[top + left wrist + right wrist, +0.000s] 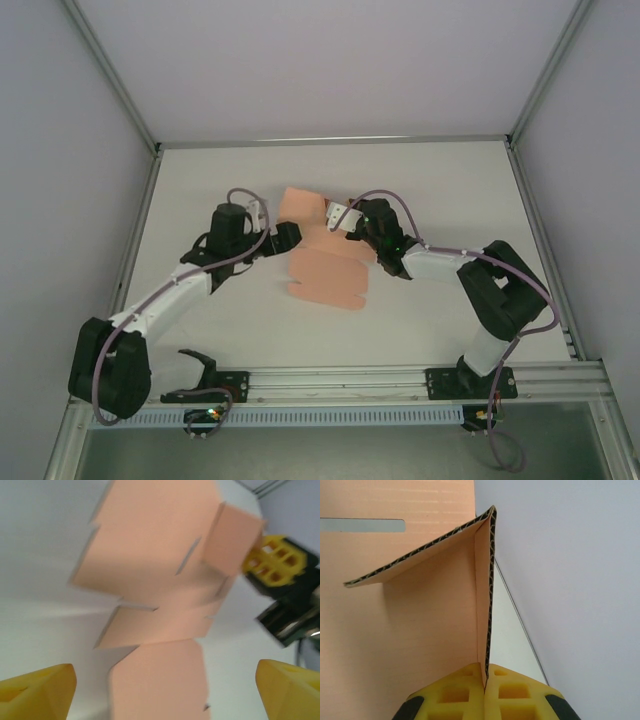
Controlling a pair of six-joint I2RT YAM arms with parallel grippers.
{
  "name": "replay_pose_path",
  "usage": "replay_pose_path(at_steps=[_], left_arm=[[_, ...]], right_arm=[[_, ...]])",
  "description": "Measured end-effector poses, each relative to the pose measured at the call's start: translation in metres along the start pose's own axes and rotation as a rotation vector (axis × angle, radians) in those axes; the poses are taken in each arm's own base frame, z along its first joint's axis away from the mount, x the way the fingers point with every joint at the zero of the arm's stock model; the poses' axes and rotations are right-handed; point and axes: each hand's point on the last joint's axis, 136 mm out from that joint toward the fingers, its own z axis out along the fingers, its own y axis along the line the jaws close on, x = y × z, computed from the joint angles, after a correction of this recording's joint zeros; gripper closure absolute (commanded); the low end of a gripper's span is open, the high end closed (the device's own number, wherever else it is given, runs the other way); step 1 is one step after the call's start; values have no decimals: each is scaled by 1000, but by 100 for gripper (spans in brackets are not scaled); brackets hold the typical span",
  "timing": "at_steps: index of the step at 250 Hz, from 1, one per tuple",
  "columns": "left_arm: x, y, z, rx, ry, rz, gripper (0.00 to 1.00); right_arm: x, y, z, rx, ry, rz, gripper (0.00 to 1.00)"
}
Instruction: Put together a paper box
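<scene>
The paper box (325, 268) is a flat salmon-pink die-cut sheet lying mid-table, with tabs and slits. My right gripper (332, 218) is shut on a flap at the sheet's far right corner and holds that flap folded up. In the right wrist view its yellow fingers (465, 695) pinch the flap's corrugated edge (487, 600). My left gripper (288, 236) sits at the sheet's left edge. Its yellow fingertips (40, 692) stand wide open on either side of a near tab (160, 680) without touching it. The raised flap (232, 537) and the right gripper's fingers (272, 560) appear at the upper right.
The white table (450, 190) is enclosed by grey walls and an aluminium frame (330, 142). A rail (340, 380) carrying both arm bases runs along the near edge. Bare tabletop lies behind and to both sides of the sheet.
</scene>
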Motion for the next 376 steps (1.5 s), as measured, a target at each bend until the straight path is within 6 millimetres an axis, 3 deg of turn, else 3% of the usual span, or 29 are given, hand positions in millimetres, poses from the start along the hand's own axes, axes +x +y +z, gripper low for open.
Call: replay_pose_path(at_steps=[37, 49, 83, 133, 170, 213, 258, 276, 326, 376], left_arm=[[8, 38, 7, -90, 17, -50, 21], [7, 44, 13, -96, 16, -58, 29], [7, 45, 33, -76, 54, -54, 45], [-6, 26, 53, -15, 62, 4, 64], [-5, 9, 57, 27, 69, 49, 66], [2, 8, 65, 32, 101, 55, 67], [14, 8, 69, 33, 144, 94, 50], [14, 8, 68, 42, 148, 116, 50], [12, 17, 63, 61, 161, 146, 58], [15, 10, 63, 93, 170, 184, 68]], right_arm=[[0, 0, 0, -2, -2, 9, 97], [0, 0, 0, -3, -1, 13, 96], [0, 0, -2, -9, 5, 17, 96], [2, 2, -2, -18, 12, 19, 97], [4, 4, -2, -26, 21, 20, 96], [8, 3, -2, -28, 34, 20, 96], [7, 4, -1, -38, 37, 18, 97], [7, 5, -3, -51, 36, 17, 97], [-8, -8, -15, -49, -14, 41, 97], [-3, -5, -16, -68, 4, 48, 97]])
